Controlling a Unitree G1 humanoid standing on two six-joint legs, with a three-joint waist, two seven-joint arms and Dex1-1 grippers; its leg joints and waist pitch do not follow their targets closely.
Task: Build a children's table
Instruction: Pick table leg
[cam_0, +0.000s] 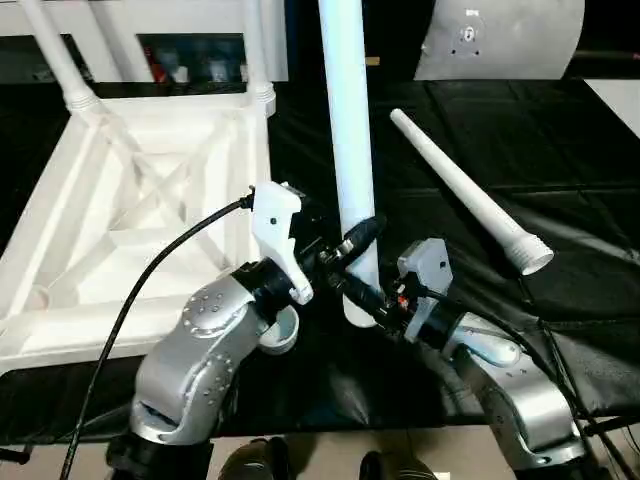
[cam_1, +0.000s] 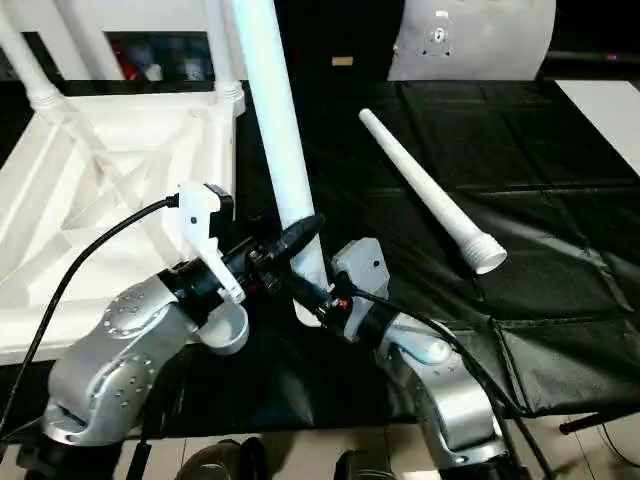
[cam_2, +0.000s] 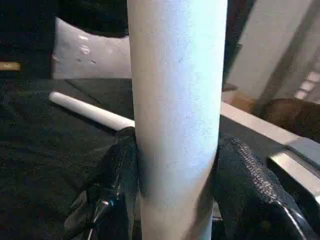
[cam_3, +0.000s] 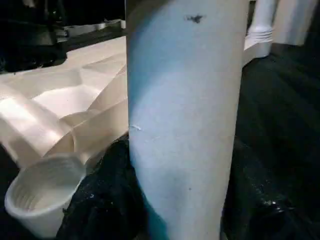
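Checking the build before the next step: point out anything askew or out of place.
One leg lies loose on the black worktable, unfitted. The near corner socket is empty. Both grippers clamp an upright leg beside the tabletop.

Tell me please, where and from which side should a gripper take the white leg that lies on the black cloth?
Grip the loose leg near the middle of its bare shaft, coming from above with fingers across it. It lies flat and slanted on the black cloth, its ribbed wide end nearest the robot; the tapered round shaft is free on both sides.
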